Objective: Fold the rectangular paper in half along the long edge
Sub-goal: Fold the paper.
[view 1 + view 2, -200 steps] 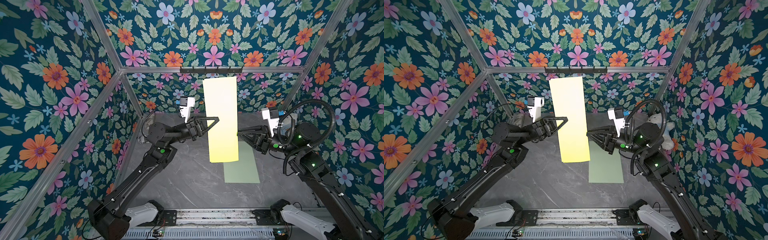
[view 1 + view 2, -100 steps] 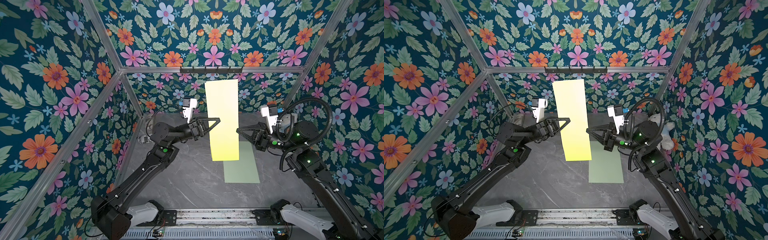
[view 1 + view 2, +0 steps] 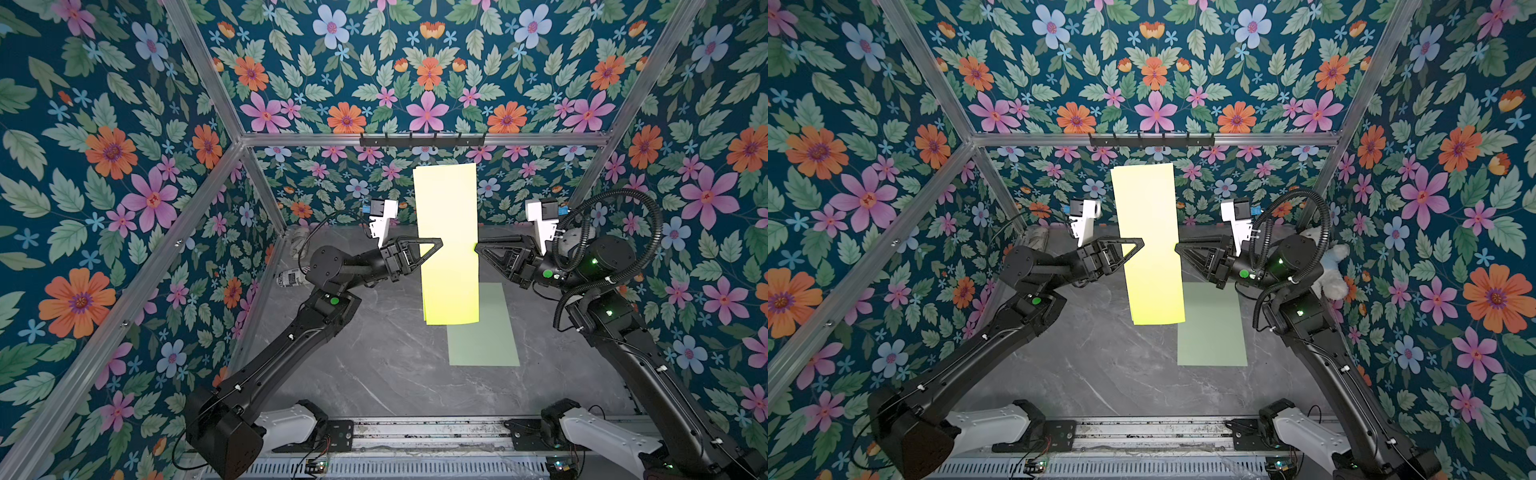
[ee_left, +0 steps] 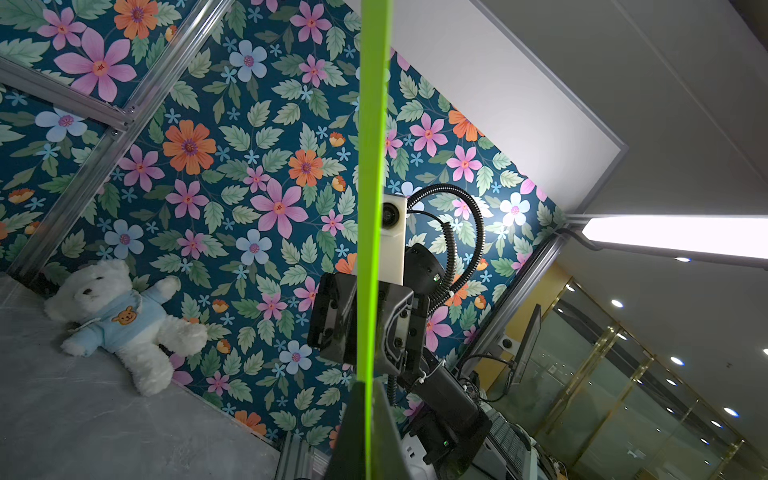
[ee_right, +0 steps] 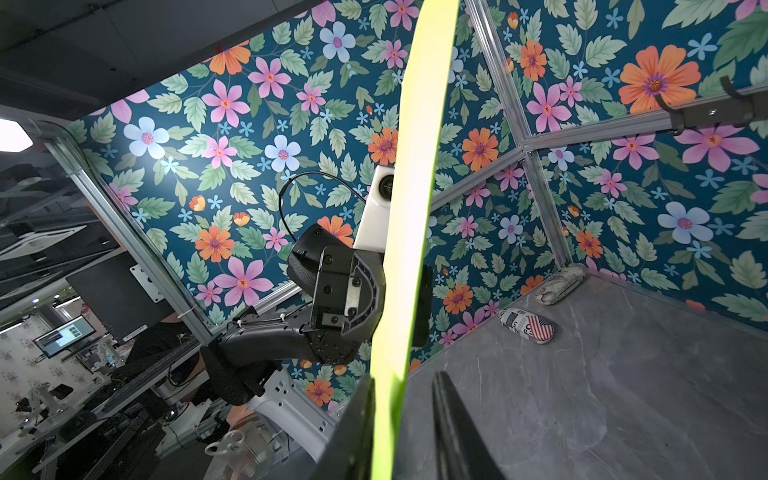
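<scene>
You are holding the yellow paper (image 3: 451,266) up in the air above the table (image 3: 374,374), standing on end between the two arms. In both top views it is showing as a long, narrow, bright yellow-green strip (image 3: 1158,266); its upper end is rising in front of the flowered back wall and its lower end is hanging clear of the grey surface. At one lower corner a second layer is peeking out, so the sheet is lying doubled on itself. Below it, a pale green sheet (image 3: 484,336) is lying flat on the table. Seen from the left wrist camera, the paper (image 4: 372,166) is appearing edge-on as a thin straight line; from the right wrist camera (image 5: 415,166) it is looking slightly bowed.

Your left gripper (image 3: 437,244) is taking the paper's left long edge about midway up; its jaws are pressing fully together on the sheet, and in its wrist view the paper is rising straight out from between them.

Your right gripper (image 3: 478,248) is meeting the right long edge at about the same height, with its jaws standing a little apart around that edge. In its wrist view the paper is resting against one finger (image 5: 353,436); a gap is showing between the paper and the other finger (image 5: 457,428), so this side is not pinching.

A teddy bear (image 4: 120,316) is lying on the table against the wall behind your right arm.
</scene>
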Action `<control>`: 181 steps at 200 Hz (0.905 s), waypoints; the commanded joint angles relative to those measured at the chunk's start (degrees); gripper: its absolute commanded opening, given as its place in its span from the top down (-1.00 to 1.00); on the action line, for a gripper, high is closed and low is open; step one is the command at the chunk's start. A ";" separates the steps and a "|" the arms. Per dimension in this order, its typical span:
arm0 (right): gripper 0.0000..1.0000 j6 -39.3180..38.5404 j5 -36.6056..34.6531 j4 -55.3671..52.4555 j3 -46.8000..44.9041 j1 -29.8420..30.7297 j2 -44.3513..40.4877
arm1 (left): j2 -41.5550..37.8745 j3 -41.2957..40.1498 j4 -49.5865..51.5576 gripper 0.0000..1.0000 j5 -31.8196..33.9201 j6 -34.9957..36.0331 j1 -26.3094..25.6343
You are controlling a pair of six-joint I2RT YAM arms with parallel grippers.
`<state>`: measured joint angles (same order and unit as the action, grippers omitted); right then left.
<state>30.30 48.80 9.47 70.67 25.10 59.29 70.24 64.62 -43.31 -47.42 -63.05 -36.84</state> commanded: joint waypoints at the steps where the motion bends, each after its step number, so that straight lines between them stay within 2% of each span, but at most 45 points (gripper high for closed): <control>1: 0.45 1.32 -0.04 5.23 0.18 -0.04 0.59 | -0.31 -0.03 -2.19 1.00 -0.26 -0.24 -0.07; 7: 0.46 1.55 0.34 5.88 0.13 -0.12 0.73 | -0.32 -0.11 -2.17 1.00 -0.21 -0.24 -0.07; 13: 0.54 1.85 0.48 6.74 -0.07 -0.14 0.82 | -0.28 -0.11 -2.20 1.00 -0.14 -0.32 -0.03; 25: 0.95 2.68 1.23 8.46 -0.44 -0.38 0.81 | -0.19 -0.24 -2.24 1.00 -0.23 -0.32 -0.07; 28: 1.00 2.92 1.22 8.80 -0.46 -0.49 0.82 | -0.12 -0.27 -2.22 1.00 -0.26 -0.32 -0.14; 52: 1.00 4.53 1.67 10.98 -0.57 -1.35 0.68 | 0.23 -0.63 -2.29 1.00 -0.20 -0.29 -0.16; 61: 0.69 4.67 1.61 10.81 -0.15 -1.33 0.90 | 0.38 -0.72 -2.53 1.00 -0.23 -0.45 -0.16; 75: 0.54 4.72 1.27 10.52 0.66 -1.38 1.39 | 0.65 -0.81 -2.85 1.00 -0.30 -0.74 -0.16; 109: 0.46 5.42 1.13 11.87 1.10 -1.50 2.66 | 0.86 -1.04 -2.98 1.00 -0.17 -0.74 -0.49; 143: 0.45 5.93 1.50 13.10 1.85 -1.50 3.94 | 1.13 -1.42 -3.08 1.00 0.02 -0.85 -1.02; 163: 0.52 6.66 1.71 14.67 2.15 -1.47 4.69 | 1.31 -1.75 -3.05 1.00 0.33 -0.94 -1.34; 170: 0.61 7.06 1.83 15.27 2.22 -1.50 5.18 | 1.31 -1.99 -3.20 1.00 0.39 -1.07 -1.47; 181: 0.92 7.35 1.77 16.22 2.44 -1.47 5.57 | 1.32 -2.39 -3.27 1.00 0.61 -1.13 -1.57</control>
<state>36.18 50.06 21.28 72.44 23.55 64.12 71.50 62.74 -44.42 -46.98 -64.12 -38.22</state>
